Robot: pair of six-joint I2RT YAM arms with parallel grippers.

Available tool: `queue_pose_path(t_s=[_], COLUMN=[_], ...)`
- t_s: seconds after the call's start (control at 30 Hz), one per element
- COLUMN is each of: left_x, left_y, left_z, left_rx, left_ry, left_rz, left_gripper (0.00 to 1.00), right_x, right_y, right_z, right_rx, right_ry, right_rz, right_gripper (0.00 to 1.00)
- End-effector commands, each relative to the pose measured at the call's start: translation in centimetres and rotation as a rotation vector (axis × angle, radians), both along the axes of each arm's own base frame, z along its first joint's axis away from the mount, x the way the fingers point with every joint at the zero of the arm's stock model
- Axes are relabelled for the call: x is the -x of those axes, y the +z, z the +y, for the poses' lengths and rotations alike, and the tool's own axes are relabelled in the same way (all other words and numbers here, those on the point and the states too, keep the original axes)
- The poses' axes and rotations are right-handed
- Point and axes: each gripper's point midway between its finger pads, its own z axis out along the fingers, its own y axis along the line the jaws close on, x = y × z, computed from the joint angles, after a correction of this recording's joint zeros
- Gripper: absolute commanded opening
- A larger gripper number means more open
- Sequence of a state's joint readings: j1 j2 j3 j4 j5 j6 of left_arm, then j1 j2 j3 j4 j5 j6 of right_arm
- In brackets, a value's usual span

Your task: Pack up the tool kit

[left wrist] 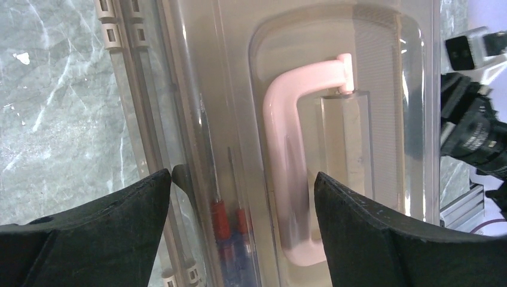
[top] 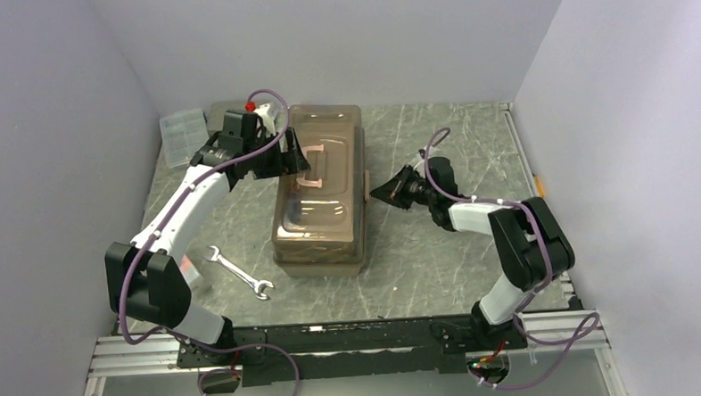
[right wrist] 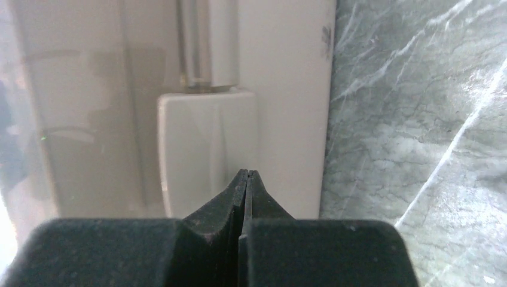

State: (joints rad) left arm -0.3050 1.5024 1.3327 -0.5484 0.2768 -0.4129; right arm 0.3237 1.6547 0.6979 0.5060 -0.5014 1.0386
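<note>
- Toolbox [top: 320, 199] is sitting mid-table in the overhead view with its smoky lid down and its long axis running from 12 to 6 o'clock. A wrench [top: 239, 272] is lying on the table [top: 470, 148] at the box's 8 o'clock, apart from it.
- In the same view the left gripper [top: 283, 165] is hanging over the lid at the 9 o'clock side of the pink handle [top: 314, 168]. The right gripper [top: 381, 192] is pointing at the box's 3 o'clock wall, just beside it.
- Seen from the left wrist, the left gripper [left wrist: 242, 176] is standing spread wide and holding nothing. The handle's [left wrist: 281, 119] bar is running 12 to 6 o'clock inside the gap, nearer the 3 o'clock finger. Screwdrivers [left wrist: 224, 218] with red-and-blue grips are lying under the lid at the handle's 8 o'clock.
- Seen from the right wrist, the right gripper [right wrist: 246, 173] is clenched on nothing, and its tip is aiming at a pale latch [right wrist: 206, 137] at 12 o'clock. Contact is impossible to tell.
- Judging from this, the left arm is the nearer one to the handle. Its jaws are lying across the bar, so a grasp would seem to need only a slight shift toward 3 o'clock.
</note>
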Motion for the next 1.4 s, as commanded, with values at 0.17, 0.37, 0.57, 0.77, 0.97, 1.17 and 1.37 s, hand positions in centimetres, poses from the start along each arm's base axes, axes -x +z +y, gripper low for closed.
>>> queue_pose_path(t_s=[0.17, 0.37, 0.57, 0.77, 0.97, 1.17, 1.37], left_x=[-0.5, 0.0, 3.9, 11.2, 18.1, 21.6, 22.2], left_y=[2.6, 6.8, 9.2, 8.2, 5.7, 2.8, -0.3], left_z=[1.6, 4.1, 6.0, 5.6, 5.5, 4.3, 5.1], left_rx=[-0.059, -0.115, -0.124, -0.088, -0.008, 0.103, 0.072], left_ry=[0.031, 0.089, 0.111, -0.058, -0.135, -0.198, -0.143], left_rz=[-0.066, -0.174, -0.26, -0.264, -0.227, -0.153, -0.099], left_gripper=[0.96, 0.99, 0.99, 0.99, 0.99, 0.99, 0.96], right_x=[-1.1, -0.5, 2.9, 8.5, 13.7, 17.5, 18.9], right_y=[6.8, 9.3, 11.7, 13.5, 12.6, 10.5, 8.1], right_z=[-6.2, -8.7, -8.5, -6.1, -3.9, -1.2, 0.3], right_rx=[0.087, 0.284, 0.332, 0.348, 0.328, 0.308, 0.365], right_ry=[-0.078, -0.091, 0.006, 0.166, 0.303, 0.394, 0.411], right_rz=[-0.203, -0.285, -0.383, -0.471, -0.495, -0.472, -0.428], right_gripper=[0.0, 0.29, 0.87, 1.0, 1.0, 1.0, 1.0])
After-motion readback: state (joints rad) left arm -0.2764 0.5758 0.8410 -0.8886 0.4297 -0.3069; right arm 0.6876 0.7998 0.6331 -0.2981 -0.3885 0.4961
